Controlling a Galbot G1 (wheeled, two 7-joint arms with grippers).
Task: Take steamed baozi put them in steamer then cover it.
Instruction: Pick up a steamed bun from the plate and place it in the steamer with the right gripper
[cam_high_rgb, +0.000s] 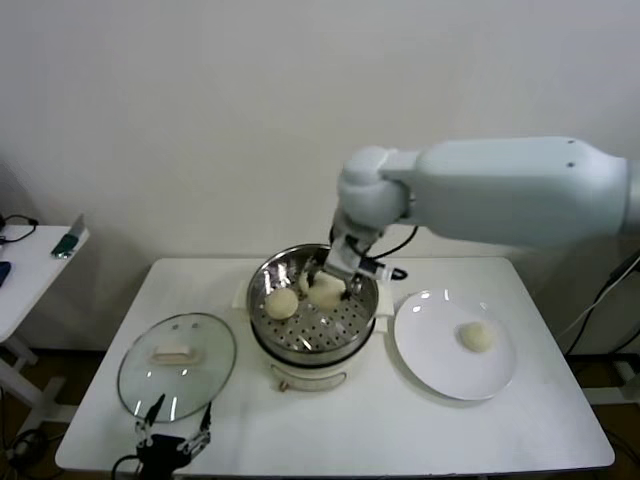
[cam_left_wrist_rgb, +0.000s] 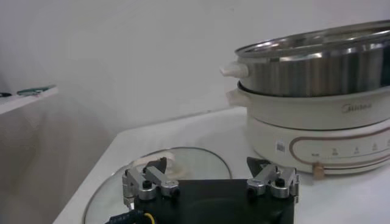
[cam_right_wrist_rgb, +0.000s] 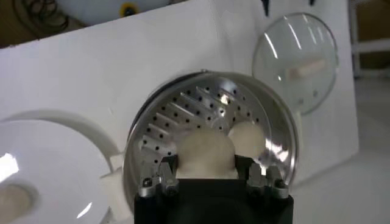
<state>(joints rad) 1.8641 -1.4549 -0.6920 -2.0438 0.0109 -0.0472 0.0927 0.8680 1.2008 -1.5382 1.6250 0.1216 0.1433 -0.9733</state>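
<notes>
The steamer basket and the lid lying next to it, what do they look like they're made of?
The steamer looks like polished stainless steel: silvery, mirror-bright walls and a floor punched with small holes. It sits on a cream-white base with a smooth gloss, probably plastic or enamelled metal. The lid looks like clear glass, since the table shows through, with a thin metal rim and a cream handle, possibly plastic.

Two cream buns (cam_high_rgb: 283, 302) are seen in the open steel steamer (cam_high_rgb: 345, 326); a third bun (cam_high_rgb: 476, 337) lies apart; the glass lid (cam_high_rgb: 177, 365) lies flat alongside.
</notes>
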